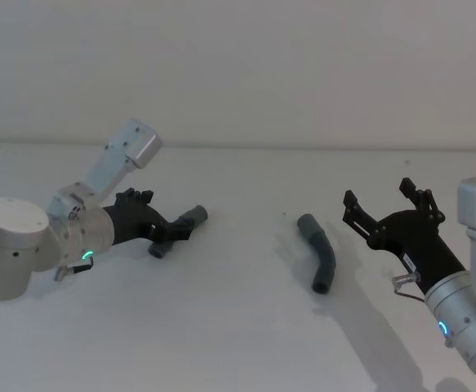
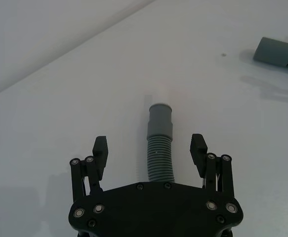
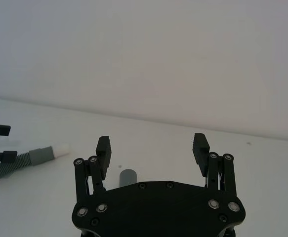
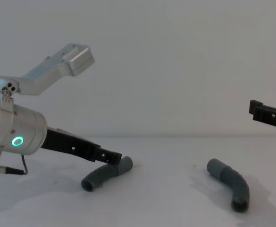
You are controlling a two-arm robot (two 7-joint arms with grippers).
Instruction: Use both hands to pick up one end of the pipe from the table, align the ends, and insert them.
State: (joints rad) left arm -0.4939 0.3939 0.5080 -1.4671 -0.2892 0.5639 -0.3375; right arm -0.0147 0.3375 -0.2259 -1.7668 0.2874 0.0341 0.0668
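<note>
The left gripper [image 2: 149, 145] is low over the desk [image 1: 238, 343], toward its left edge. Its jaws are released and straddle the left piece [image 2: 159, 153] of pipe, one finger on each side of the ribbed body with a gap on both sides. That piece lies flat on the desk, and its grey cuff [image 2: 160, 121] sticks out past the fingertips.

The right piece [image 1: 321, 255] lies alone on the desk, right of the middle and well apart from the left one. It is bent, with one cuff toward the far edge and the other toward the near edge.

The right gripper [image 1: 380, 200] hangs above the desk near the right edge, beside the right piece and clear of it. Its jaws are spread wide and hold nothing.
</note>
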